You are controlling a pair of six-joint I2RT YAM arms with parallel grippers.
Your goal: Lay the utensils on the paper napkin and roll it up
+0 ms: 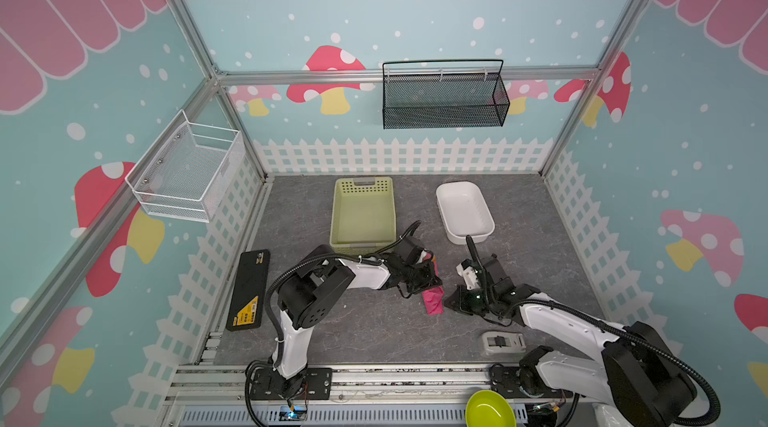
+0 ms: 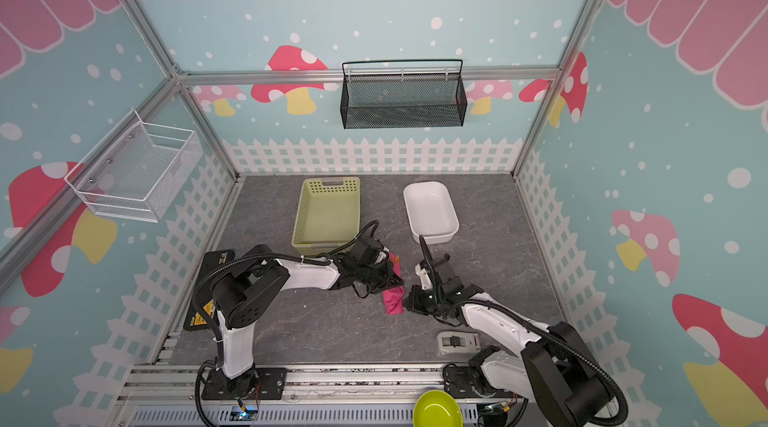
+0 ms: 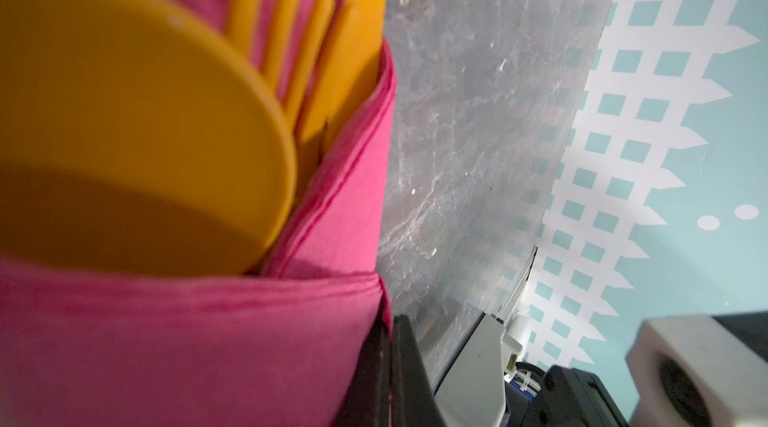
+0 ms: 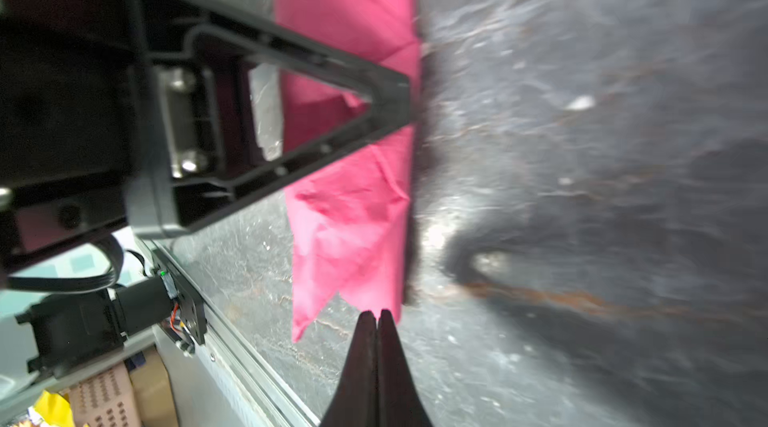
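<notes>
The magenta paper napkin (image 1: 433, 300) (image 2: 392, 300) lies on the table as a narrow roll between my two grippers. The orange utensils stick out of its far end (image 1: 432, 257). The left wrist view looks into that end: spoon bowl (image 3: 124, 113), fork tines (image 3: 282, 30) and knife (image 3: 357, 30) sit inside the pink wrap (image 3: 187, 341). My left gripper (image 1: 434, 281) (image 3: 390, 321) is shut, with the napkin's edge pinched at its tips (image 4: 405, 100). My right gripper (image 1: 446, 302) (image 4: 376, 312) is shut, its tips pinching the roll's near end (image 4: 353, 217).
A pale green basket (image 1: 338, 213) and a white tub (image 1: 484, 217) stand behind the arms. A black case (image 1: 248, 292) lies at the left. A small grey device (image 1: 500, 344) sits near the front right, and a lime bowl (image 1: 489, 408) rests on the front rail.
</notes>
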